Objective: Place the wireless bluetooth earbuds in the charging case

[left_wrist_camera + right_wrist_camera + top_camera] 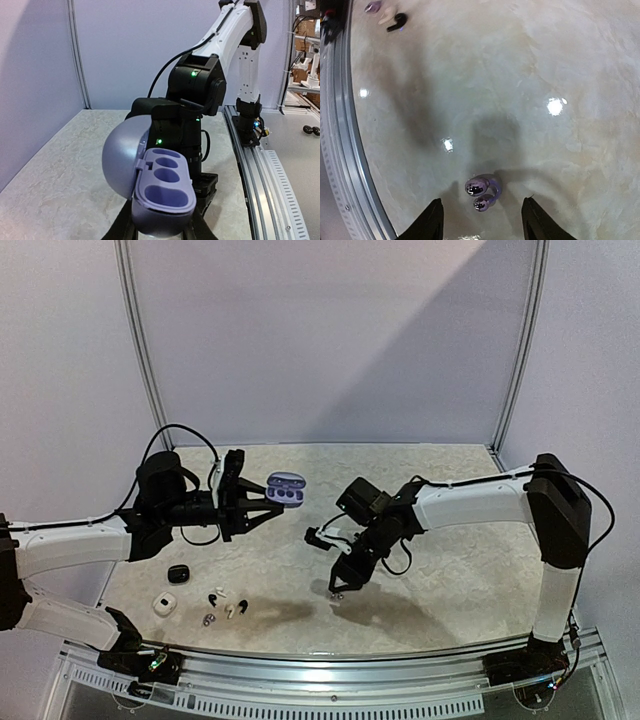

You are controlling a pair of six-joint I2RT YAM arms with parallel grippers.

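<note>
Top external view: left pincer (265, 502) pinching lavender charging case (285, 488), lid open, raised above tabletop (450, 540). Right pincer (339, 587) spread, one finger on either side of lavender earbud (477, 187) lying on tabletop. Other earbuds (230, 610), black case (178, 573), white case (165, 605) near front-left edge.

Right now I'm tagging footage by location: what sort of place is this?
Likely a robotics lab cell: plain panel walls on metal posts, a marble-look table, and a mounting rail.
</note>
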